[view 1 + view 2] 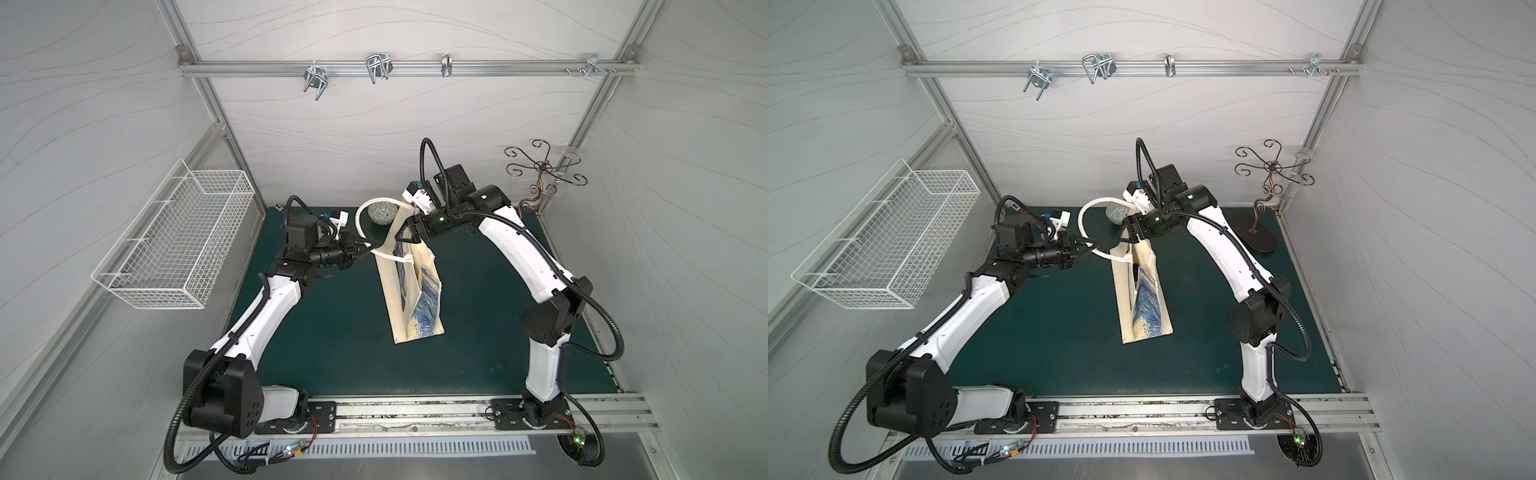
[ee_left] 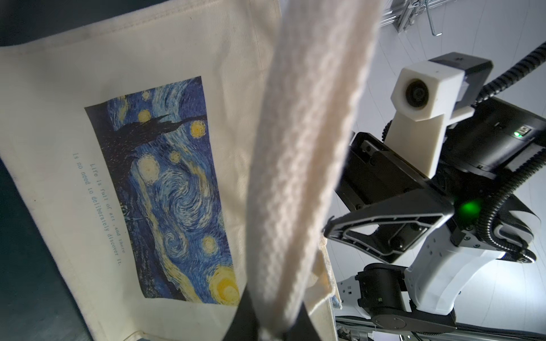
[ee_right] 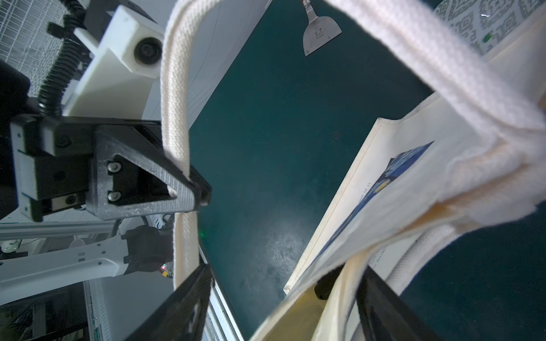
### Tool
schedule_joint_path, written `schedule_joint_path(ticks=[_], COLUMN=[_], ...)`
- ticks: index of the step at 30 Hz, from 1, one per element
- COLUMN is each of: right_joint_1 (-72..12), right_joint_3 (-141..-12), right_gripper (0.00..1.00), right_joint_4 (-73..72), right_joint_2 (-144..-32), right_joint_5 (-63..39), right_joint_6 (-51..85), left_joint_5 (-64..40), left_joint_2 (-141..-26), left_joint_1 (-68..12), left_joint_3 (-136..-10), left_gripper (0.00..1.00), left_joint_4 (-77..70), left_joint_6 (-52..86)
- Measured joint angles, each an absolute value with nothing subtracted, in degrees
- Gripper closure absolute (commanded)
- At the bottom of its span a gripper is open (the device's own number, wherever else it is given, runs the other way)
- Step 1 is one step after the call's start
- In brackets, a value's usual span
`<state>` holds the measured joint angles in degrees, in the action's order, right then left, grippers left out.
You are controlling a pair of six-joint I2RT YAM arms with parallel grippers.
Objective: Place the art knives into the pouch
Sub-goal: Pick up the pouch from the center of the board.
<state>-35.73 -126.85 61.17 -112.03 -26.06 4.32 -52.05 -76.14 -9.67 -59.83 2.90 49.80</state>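
The pouch (image 1: 399,299) (image 1: 1125,299), a cream tote with a blue-and-yellow night-sky print (image 2: 165,183), stands tilted with its bottom on the green mat. My left gripper (image 1: 368,245) (image 2: 273,313) is shut on one white handle (image 1: 1084,220) to the left of the pouch's top. My right gripper (image 1: 405,237) (image 3: 285,274) is open at the pouch's top, and the rim and other handle strap (image 3: 339,295) pass between its fingers. The art knife (image 3: 320,32), a flat metal blade on a narrow neck, lies on the mat at the back left.
A white wire basket (image 1: 174,245) hangs on the left wall. A patterned round object (image 1: 382,214) sits behind the pouch. A curly metal stand (image 1: 540,174) is at the back right. Metal hooks (image 1: 376,66) hang on the rear rail.
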Motion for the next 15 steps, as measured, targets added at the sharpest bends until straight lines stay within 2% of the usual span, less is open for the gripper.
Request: schedule_joint_path(ticks=[5, 7, 12, 13, 15], right_joint_1=[-37.0, -37.3, -37.7, -37.8, -38.2], right_joint_3=[-127.5, -127.0, -125.9, -126.0, -127.1], right_gripper=[0.27, 0.32, 0.85, 0.91, 1.0], right_joint_4=[64.0, 65.0, 65.9, 66.0, 66.9], right_joint_2=[-112.6, -112.7, -112.8, -113.0, -113.8], right_joint_5=[-19.4, -16.3, -12.1, -11.6, -10.4], right_joint_6=[4.5, 4.6, 4.6, 4.6, 4.3], left_joint_5=[-52.0, -51.9, -51.8, -51.8, -51.4], left_joint_2=[-76.2, -76.2, -76.2, -76.2, -76.1], left_joint_1=[-9.7, -9.7, -9.9, -9.9, -9.9], left_joint_3=[-59.8, -59.8, -59.8, -59.8, -59.9], left_gripper=[1.0, 1.0, 1.0, 0.97, 0.81], left_joint_4=[2.6, 2.7, 3.2, 3.6, 5.1], left_joint_6=[49.7, 49.7, 49.4, 49.2, 48.1])
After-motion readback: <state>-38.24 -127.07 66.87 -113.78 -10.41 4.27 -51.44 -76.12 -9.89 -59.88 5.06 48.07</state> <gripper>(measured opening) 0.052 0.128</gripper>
